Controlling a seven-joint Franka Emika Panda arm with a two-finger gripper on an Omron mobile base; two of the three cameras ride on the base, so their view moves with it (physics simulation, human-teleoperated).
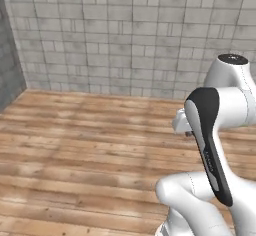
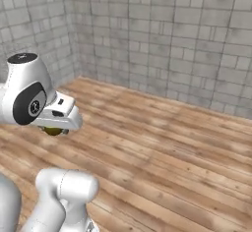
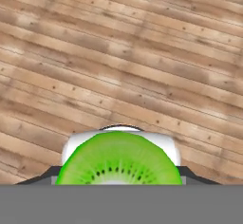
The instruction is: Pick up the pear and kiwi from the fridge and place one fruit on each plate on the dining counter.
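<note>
Hand view: the kiwi (image 3: pixel 118 159) is clamped in the closed gripper (image 3: pixel 118 178), its lime-green face carried above a plank floor (image 3: pixel 142 52).

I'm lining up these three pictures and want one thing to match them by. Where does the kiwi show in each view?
Left base view: I can't make it out; the arm stands at the right.
Right base view: kiwi, left of middle, a dark brownish-green lump just under the white hand.
Hand view: bottom centre, bright green cut face with dark seeds, held in the pincer.
Shared landmark: the wooden plank floor.
</note>
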